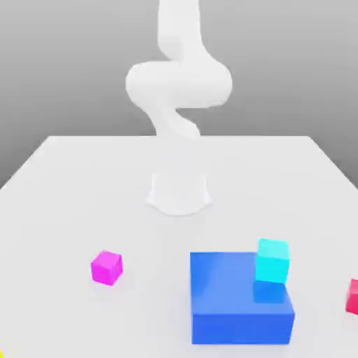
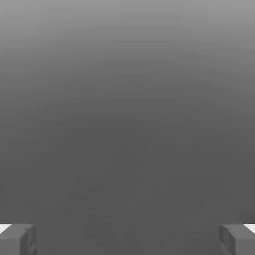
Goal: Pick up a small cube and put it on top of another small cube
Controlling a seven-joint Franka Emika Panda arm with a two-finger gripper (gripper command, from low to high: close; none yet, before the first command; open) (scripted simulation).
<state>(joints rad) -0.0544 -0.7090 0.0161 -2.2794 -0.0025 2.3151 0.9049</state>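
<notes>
Stage: start of task – no pick, no stacking yet.

Gripper [image 2: 127,241]: fingers [image 2: 17,239] spread wide, nothing between, plain grey background beyond. In the exterior view, arm [image 1: 178,84] upright over its base, behind the blue block [image 1: 241,301] and well apart from every cube.

Yellow cube [image 1: 1,355]: judged to be the yellow sliver at the picture's lower corner, on the table [image 1: 84,182], far to the exterior view's left of the blue block, past the magenta cube [image 1: 106,267].

Red cube [image 1: 353,295]: on the table, near the blue block on the exterior view's right, cut by the picture's edge, top bare.

Cyan cube [image 1: 272,261]: on top of the blue block, at its far right corner – no part of the task.

Remaining: reach the yellow cube, grip, lift, carry across past the blue block, set down on the red cube, release.

Heading: no long axis on a cube, all sides equal. Yaw of the yellow cube – cannot tell. Same for the red one.
</notes>
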